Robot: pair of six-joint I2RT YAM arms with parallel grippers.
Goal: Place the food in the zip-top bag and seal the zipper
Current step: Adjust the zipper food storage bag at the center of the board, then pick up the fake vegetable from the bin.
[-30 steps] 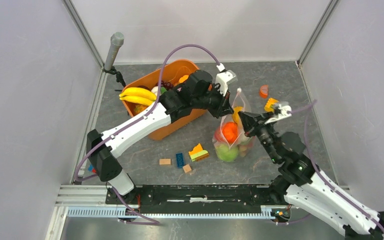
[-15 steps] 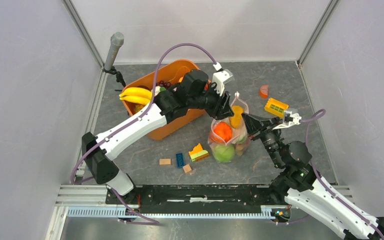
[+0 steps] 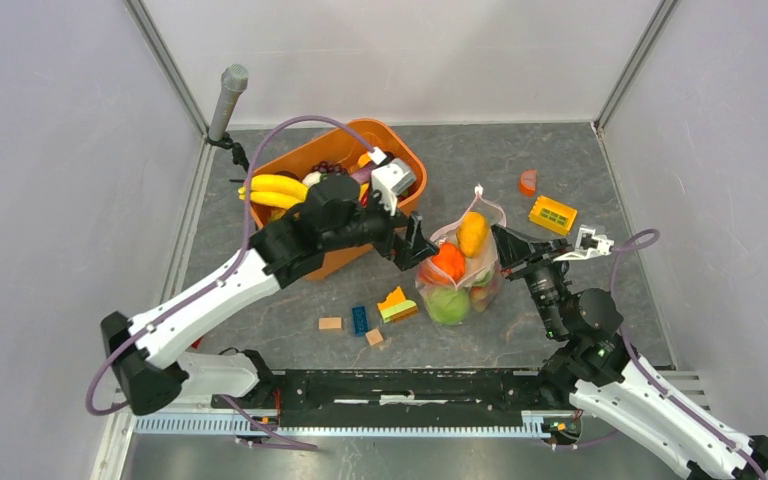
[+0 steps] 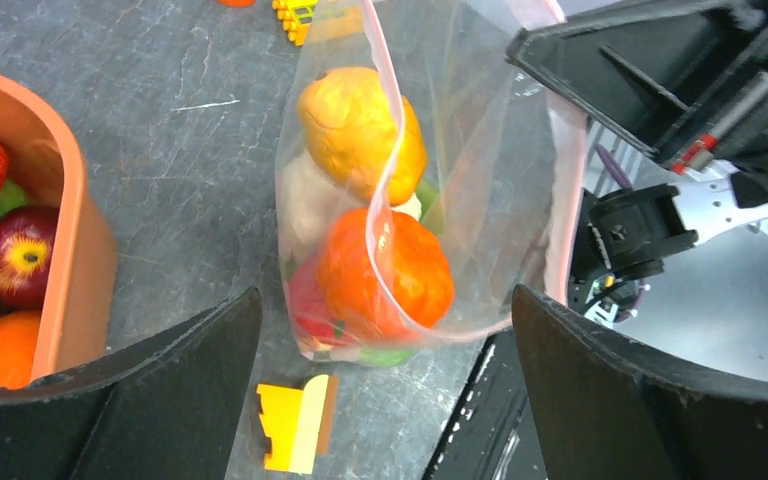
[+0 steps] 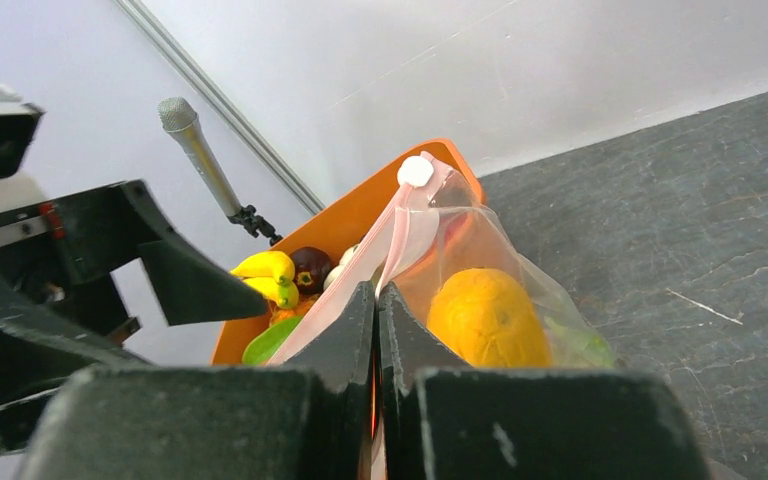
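Observation:
The zip-top bag (image 3: 458, 275) stands upright on the floor, holding food: a yellow-orange fruit (image 3: 472, 233), an orange-red one (image 3: 447, 262) and a green one (image 3: 447, 304). My right gripper (image 3: 498, 238) is shut on the bag's pink zipper (image 5: 400, 235) edge, below the white slider tab (image 5: 415, 171). My left gripper (image 3: 415, 250) hangs open just left of the bag, nothing between its fingers. In the left wrist view the bag (image 4: 480, 150) gapes open with the fruits (image 4: 385, 270) inside. More food, such as bananas (image 3: 275, 187), lies in the orange tub (image 3: 345, 142).
Small building blocks (image 3: 396, 305) lie scattered to the left of the bag. A yellow block (image 3: 552, 213) and an orange half-disc (image 3: 527, 182) sit at the back right. A grey post (image 3: 227, 100) stands at the back left corner. Walls close in three sides.
My left gripper opened at the bag's mouth and drew back to the left. The right gripper stays shut on the bag's edge.

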